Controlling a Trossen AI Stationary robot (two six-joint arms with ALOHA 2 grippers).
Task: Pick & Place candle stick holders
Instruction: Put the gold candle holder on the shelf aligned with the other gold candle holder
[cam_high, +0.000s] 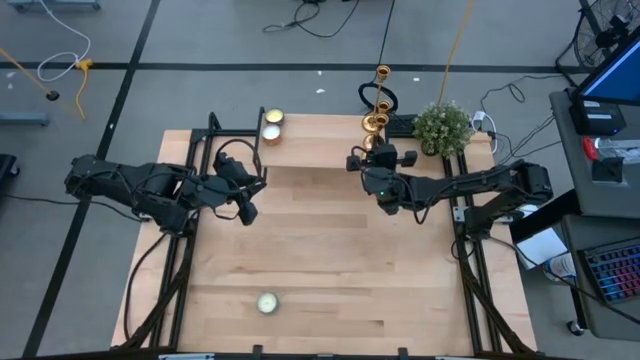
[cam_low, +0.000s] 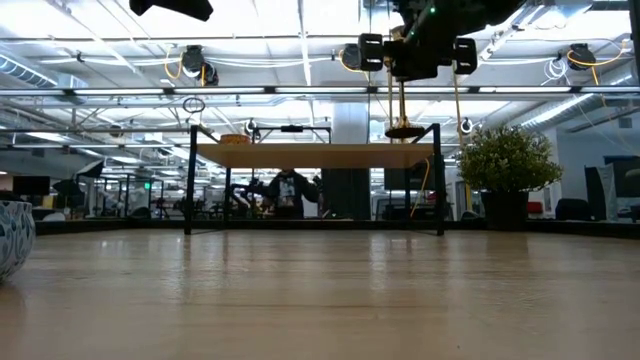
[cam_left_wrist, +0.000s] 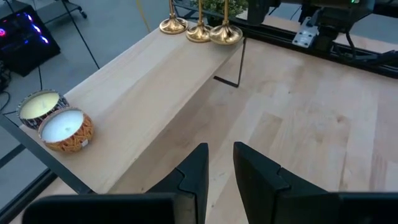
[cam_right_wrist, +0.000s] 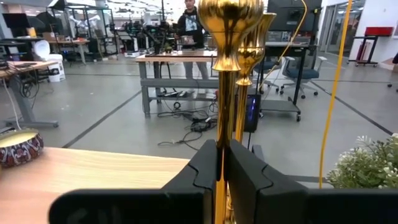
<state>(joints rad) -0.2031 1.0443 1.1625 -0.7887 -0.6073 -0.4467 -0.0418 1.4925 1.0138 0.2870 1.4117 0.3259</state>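
Clamping a gold candlestick holder (cam_right_wrist: 219, 112) by its slim stem, right fingers (cam_right_wrist: 249, 177) pressed shut on it from both sides, cup top standing above them. Right gripper (cam_high: 372, 160) at the far edge of the counter (cam_high: 330, 260), over the raised wooden shelf (cam_left_wrist: 143, 87) running along that edge. In the low view, same gripper (cam_low: 415, 60) up high, stem hanging below it and round base just above the shelf top; touching or not, cannot tell. Two more candlestick holders (cam_high: 378, 108) just beside the held one near the right end of the shelf, all three bases side by side in the left wrist view. Small potted plant (cam_high: 442, 127) at the far right corner, just beyond the holders.

Left gripper (cam_high: 248, 195) hovering over the left half of the counter, short of the shelf, holding nothing. Left fingers (cam_left_wrist: 196, 168) narrow, a slim gap showing between them, bare wood beneath.

Two tin candles (cam_high: 271, 126), one yellowish and one white, side by side at the left end of the shelf. One pale round candle (cam_high: 267, 302) alone near the front edge of the counter, well apart from everything else. A person (cam_low: 288, 190) standing in the room far behind the counter.
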